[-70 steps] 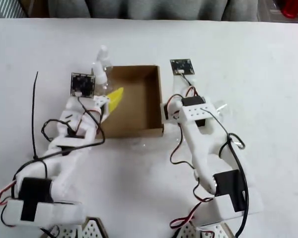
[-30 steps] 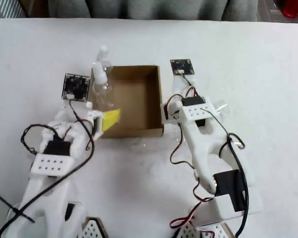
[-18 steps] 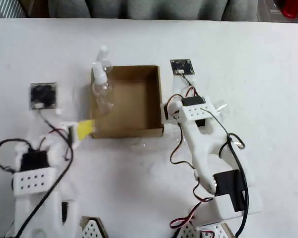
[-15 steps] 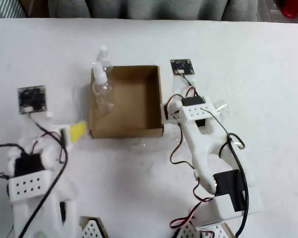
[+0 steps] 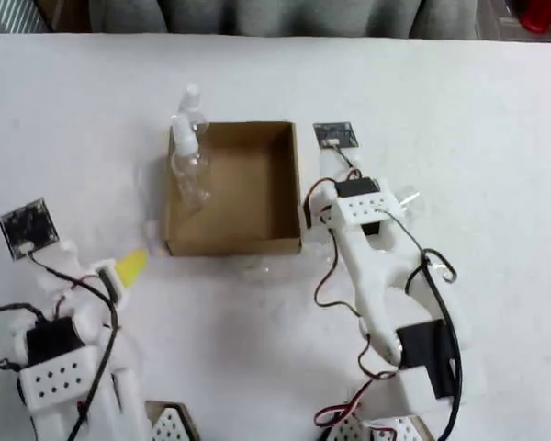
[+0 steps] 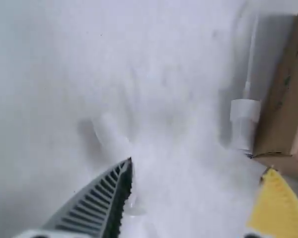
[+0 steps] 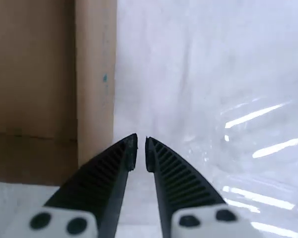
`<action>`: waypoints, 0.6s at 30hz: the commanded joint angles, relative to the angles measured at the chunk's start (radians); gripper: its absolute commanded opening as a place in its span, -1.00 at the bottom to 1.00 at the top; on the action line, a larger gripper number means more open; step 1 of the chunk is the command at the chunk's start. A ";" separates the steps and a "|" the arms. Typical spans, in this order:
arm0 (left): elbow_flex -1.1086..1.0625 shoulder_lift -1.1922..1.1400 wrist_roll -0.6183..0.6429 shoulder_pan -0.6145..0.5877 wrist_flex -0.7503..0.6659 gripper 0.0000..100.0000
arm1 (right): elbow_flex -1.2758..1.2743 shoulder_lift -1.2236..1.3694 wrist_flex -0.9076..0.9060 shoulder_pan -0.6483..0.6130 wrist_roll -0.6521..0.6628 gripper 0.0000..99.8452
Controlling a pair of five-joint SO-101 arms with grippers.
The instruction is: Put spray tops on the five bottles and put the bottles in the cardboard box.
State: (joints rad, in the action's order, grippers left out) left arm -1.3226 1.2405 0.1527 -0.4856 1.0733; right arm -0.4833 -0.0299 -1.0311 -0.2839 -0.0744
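The cardboard box (image 5: 248, 188) sits mid-table with its open side up. A bottle (image 5: 191, 176) with its spray top on lies inside, along the left wall. From there to the right wall the brown floor shows bare. A second spray top (image 5: 191, 95) pokes up just past the far left corner; I cannot tell whether its bottle is inside the box or outside it. The white table (image 5: 477, 110) runs wide on every side of the box, and its far edge crosses the top of the high view.

The left gripper (image 6: 198, 168) hangs low over the table at the near left, well apart from the box. Its grey and yellow fingers are spread wide with nothing between them. Ahead of it a loose spray top (image 6: 244, 124) with its tube lies just beside the box's outer wall.

The right gripper (image 7: 140, 144) has little room. Its fingertips are almost together, holding nothing, just beside the outside of the box's right wall. A clear bottle (image 5: 407, 200) lies near that arm on its far side from the box.

Over the last two seconds the left arm has drawn back from the box's left wall, where its gripper was by the bottle, to the near left corner. The right arm has barely shifted.
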 commanded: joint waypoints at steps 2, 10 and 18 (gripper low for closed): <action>-0.060 0.134 0.009 -0.008 -0.011 -0.26 | 0.077 -0.142 -0.119 -0.008 0.005 -0.97; -0.132 0.183 0.009 -0.005 -0.043 -0.26 | 0.072 -0.263 -0.317 0.077 0.005 -0.97; -0.152 0.185 0.009 -0.004 -0.046 -0.26 | 0.074 -0.234 -0.363 0.137 0.358 -0.97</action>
State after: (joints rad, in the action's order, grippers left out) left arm -1.4822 1.4047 0.1527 -0.4856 1.0533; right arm -0.4833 -0.2524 -1.3871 -0.1703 0.1220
